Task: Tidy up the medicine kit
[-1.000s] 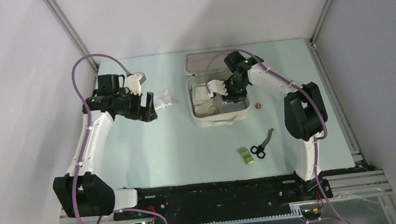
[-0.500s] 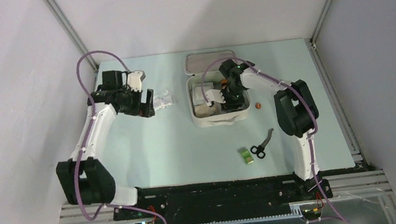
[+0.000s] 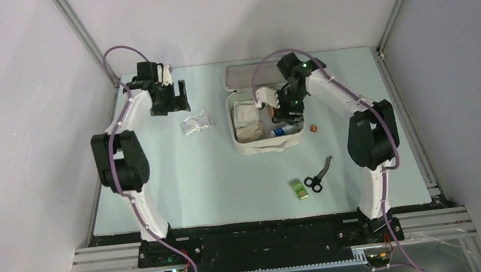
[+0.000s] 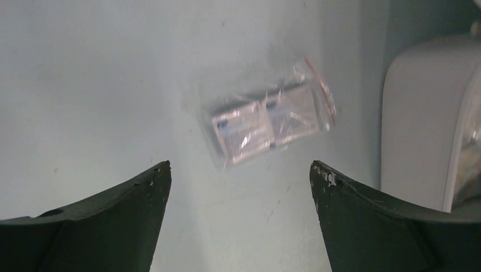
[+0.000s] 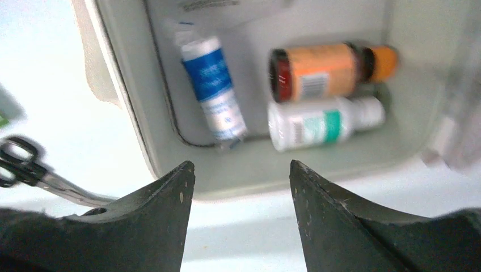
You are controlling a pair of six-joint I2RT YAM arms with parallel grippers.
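Top external: medicine kit [image 3: 268,145] open, lid [image 3: 254,73] on far side; left end effector [image 4: 238,167], right end effector [image 5: 241,164] wide, empty.

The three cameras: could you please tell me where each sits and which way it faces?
Top external: above and behind, looking down on the table; left arm and right arm show.
Left wrist: on the left arm, looking down at a bag; left fingers frame it.
Right wrist: over the kit, looking at three bottles; right fingers show.
Shared: bag, in top and left wrist.
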